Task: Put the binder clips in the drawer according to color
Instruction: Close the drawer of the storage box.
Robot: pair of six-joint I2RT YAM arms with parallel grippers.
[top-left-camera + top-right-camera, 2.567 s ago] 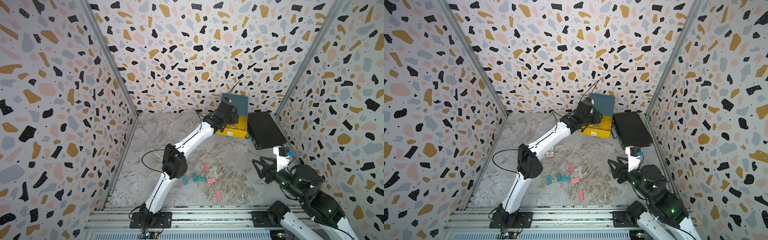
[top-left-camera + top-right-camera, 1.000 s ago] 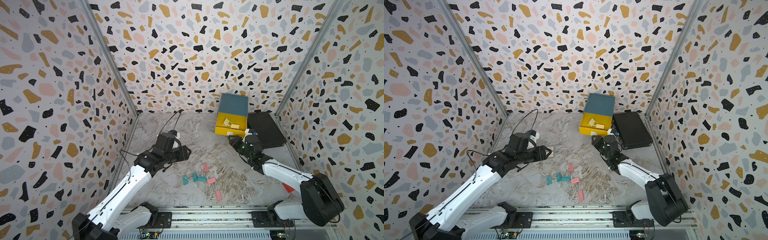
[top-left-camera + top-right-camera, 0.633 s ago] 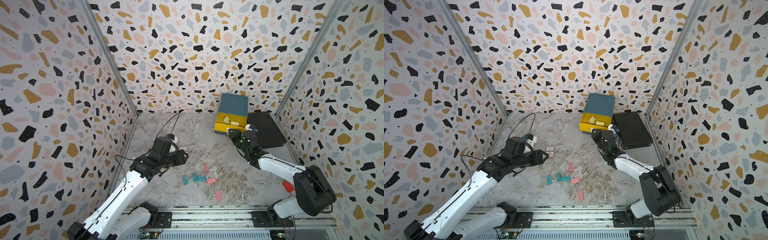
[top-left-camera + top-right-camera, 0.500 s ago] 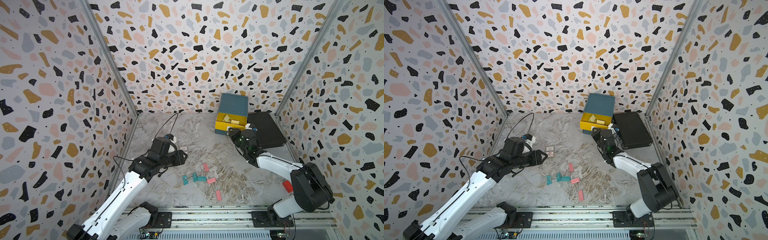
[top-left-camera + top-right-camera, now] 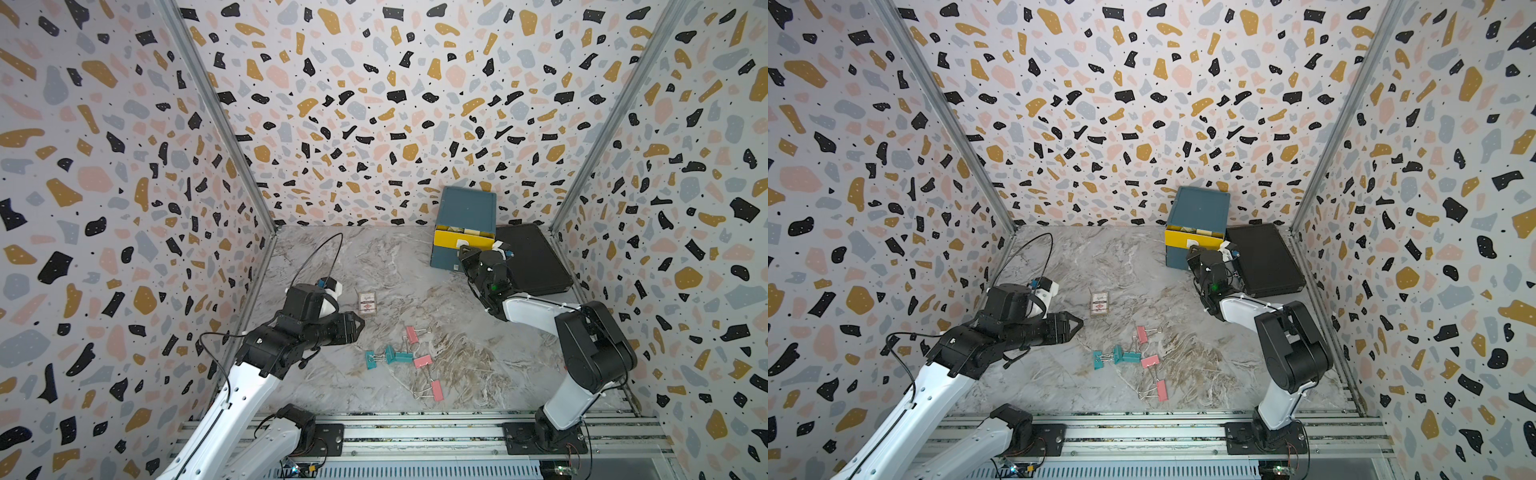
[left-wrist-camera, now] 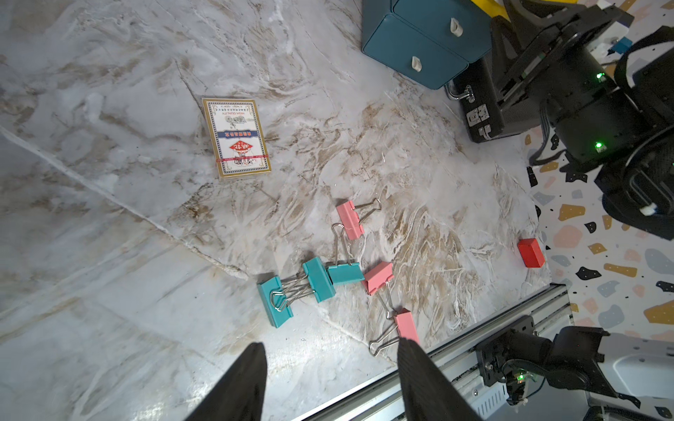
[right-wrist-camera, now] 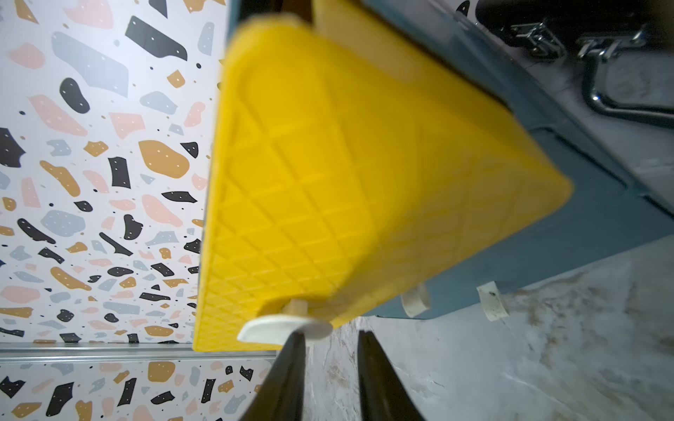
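Observation:
Three teal binder clips (image 6: pixel 319 279) and three pink ones (image 6: pixel 350 220) lie loose on the marble floor, seen in both top views (image 5: pixel 390 354) (image 5: pixel 1149 360). My left gripper (image 6: pixel 330 350) hovers left of them (image 5: pixel 359 326), open and holding nothing. The drawer cabinet (image 5: pixel 469 208) stands at the back right. Its yellow top drawer (image 7: pixel 346 182) sticks out a little. My right gripper (image 7: pixel 330 337) is at that drawer's front (image 5: pixel 1192 253). Its jaws are narrowly open and empty, and one finger (image 7: pixel 295 342) touches the white tab handle (image 7: pixel 284 328).
A printed card box (image 5: pixel 367 303) lies left of centre, beyond the clips. A flat black case (image 5: pixel 532 257) sits right of the cabinet. A small red block (image 6: pixel 530 252) rests by the right wall. The metal rail (image 5: pixel 415 432) runs along the front edge.
The right gripper has moved toward the cabinet and the yellow drawer has slid further in. The left arm has settled near the clips, and its jaws have opened.

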